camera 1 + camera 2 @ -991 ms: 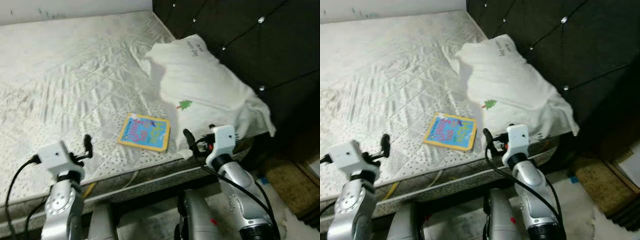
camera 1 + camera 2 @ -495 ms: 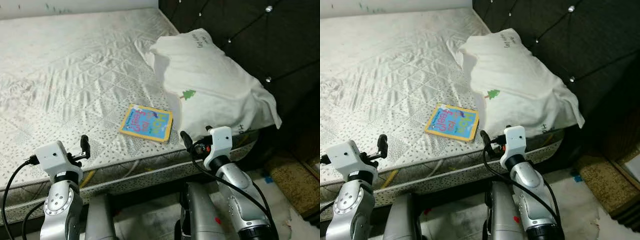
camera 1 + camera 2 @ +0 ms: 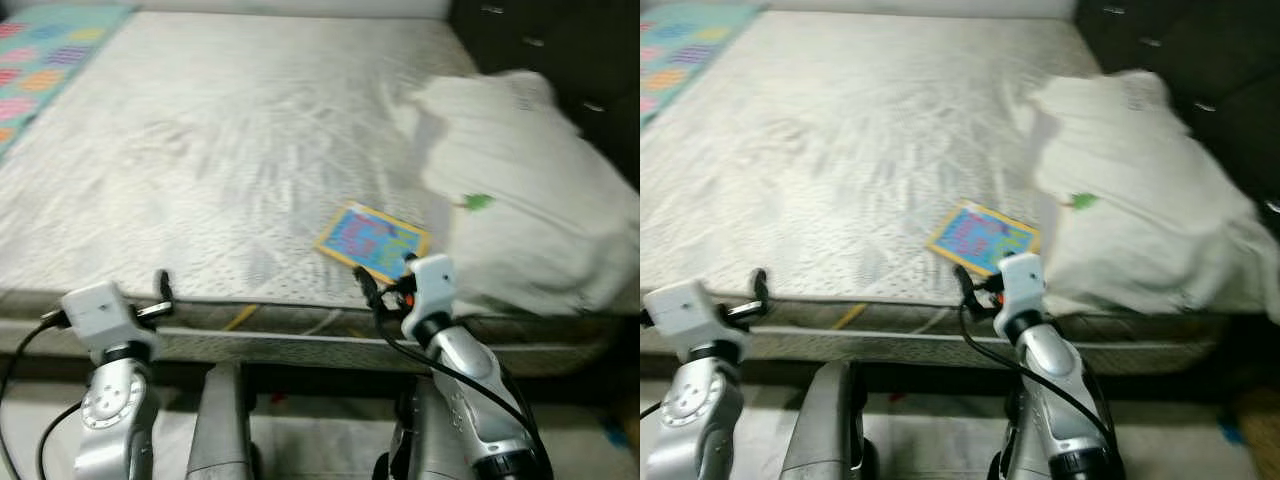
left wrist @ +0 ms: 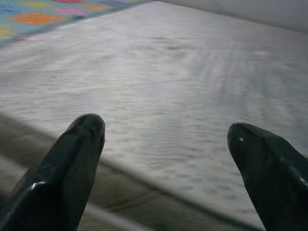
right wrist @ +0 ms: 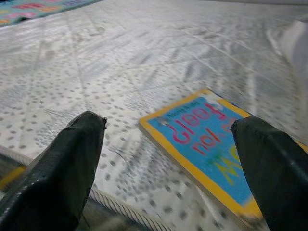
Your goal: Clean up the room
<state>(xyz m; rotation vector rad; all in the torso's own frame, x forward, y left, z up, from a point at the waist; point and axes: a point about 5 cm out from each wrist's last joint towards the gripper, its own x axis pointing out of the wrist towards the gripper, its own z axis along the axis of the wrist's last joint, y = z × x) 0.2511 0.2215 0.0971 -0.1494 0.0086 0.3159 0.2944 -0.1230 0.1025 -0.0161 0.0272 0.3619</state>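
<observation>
A thin book (image 3: pixel 372 241) with a blue cover and yellow border lies flat on the bare white mattress (image 3: pixel 220 150), close to its front edge. A big white pillow (image 3: pixel 530 190) rests right of the book, by the dark headboard. My right gripper (image 3: pixel 375 293) hovers open at the mattress edge just short of the book; in the right wrist view the book (image 5: pixel 207 139) lies between and beyond its fingers (image 5: pixel 72 163). My left gripper (image 3: pixel 160 295) is open at the front edge far to the left, with bare mattress (image 4: pixel 163 86) ahead of it.
A colourful patterned blanket (image 3: pixel 40 60) covers the mattress's far left corner. The dark tufted headboard (image 3: pixel 560 50) stands along the right. A yellow strap (image 3: pixel 238 318) shows at the bed's front side. The head views are blurred.
The whole view has swung left and is blurred, so the book and pillow sit further right and the patterned blanket has come into view. Both grippers stay open and hold nothing.
</observation>
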